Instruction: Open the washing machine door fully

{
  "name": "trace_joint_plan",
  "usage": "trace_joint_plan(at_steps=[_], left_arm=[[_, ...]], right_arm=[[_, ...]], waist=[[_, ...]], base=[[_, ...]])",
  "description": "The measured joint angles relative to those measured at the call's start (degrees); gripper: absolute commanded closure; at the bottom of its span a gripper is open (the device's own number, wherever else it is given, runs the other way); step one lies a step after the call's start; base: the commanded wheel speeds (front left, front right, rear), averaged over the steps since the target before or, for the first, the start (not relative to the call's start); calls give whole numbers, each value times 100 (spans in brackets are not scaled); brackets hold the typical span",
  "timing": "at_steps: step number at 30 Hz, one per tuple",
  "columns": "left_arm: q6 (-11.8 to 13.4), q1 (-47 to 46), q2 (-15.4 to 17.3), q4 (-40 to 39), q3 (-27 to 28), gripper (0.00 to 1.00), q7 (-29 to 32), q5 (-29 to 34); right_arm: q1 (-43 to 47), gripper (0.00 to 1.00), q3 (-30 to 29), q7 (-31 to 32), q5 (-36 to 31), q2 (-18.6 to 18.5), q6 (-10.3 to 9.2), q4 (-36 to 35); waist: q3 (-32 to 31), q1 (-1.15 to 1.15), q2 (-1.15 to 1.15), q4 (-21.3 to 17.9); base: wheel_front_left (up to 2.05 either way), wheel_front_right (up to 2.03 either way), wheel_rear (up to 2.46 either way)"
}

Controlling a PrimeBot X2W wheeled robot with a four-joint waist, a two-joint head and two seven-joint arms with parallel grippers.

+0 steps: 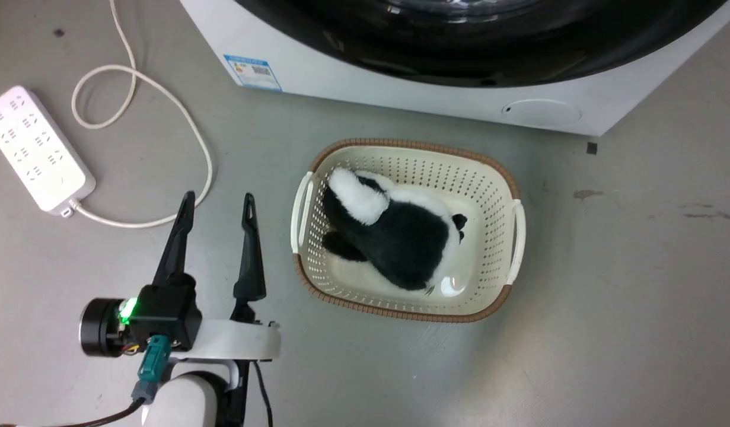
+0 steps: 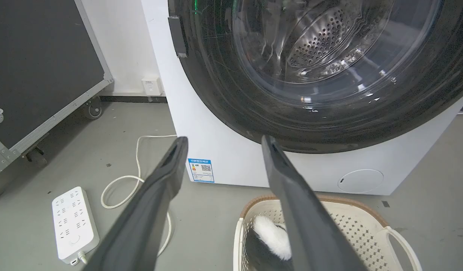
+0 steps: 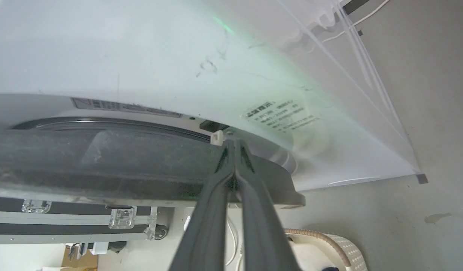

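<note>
- right gripper point(image 3: 234, 143) is clenching its fingers tight together, with nothing showing between them.
- its tips are sitting at the dark rim of the washing machine door point(image 3: 103, 162), just beside a small white tab point(image 3: 216, 137); contact cannot be confirmed.
- left gripper point(image 1: 218, 198) is hanging released, fingers spread wide, grasping nothing.
- a basket point(image 1: 515, 178) holding a black-and-white plush toy point(image 1: 400, 243) is sitting just right of the left gripper, and a power strip point(image 1: 35, 148) is lying to its left.
</note>
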Motion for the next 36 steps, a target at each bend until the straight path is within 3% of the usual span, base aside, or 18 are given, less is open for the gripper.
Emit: trace_joint_plan(at_steps=[9,10,19,27,32,36], left_arm=[[74,-153,0,-41,-108,0,-103,-8],[88,-163,1,-43,-127,0,-155,-7],[129,-236,1,-45,-133,0,-258,-5],[178,-236,2,-46,-132,0,-356,-7],[174,-234,1,-56,-145,0,-397,-5],[171,-235,1,-118,-178,0,-398,-5]], right_arm=[[-748,100,-592,878,232,-120,0,615],[-842,100,-768,1321,290,-129,-1,645],[-856,100,-1336,2225,552,-25,-2,383],[-465,100,-2000,3050,597,343,-1,-170],[-369,100,-2450,3002,469,737,-1,-504],[-370,100,-2674,2948,296,847,0,-677]], waist=[[227,0,0,117],[257,-1,0,174],[199,-1,0,192],[-10,-1,0,159],[-121,-1,0,135],[-122,-2,0,211]], base=[[0,0,0],[0,0,0],[0,0,0],[0,0,0],[0,0,0],[0,0,0]])
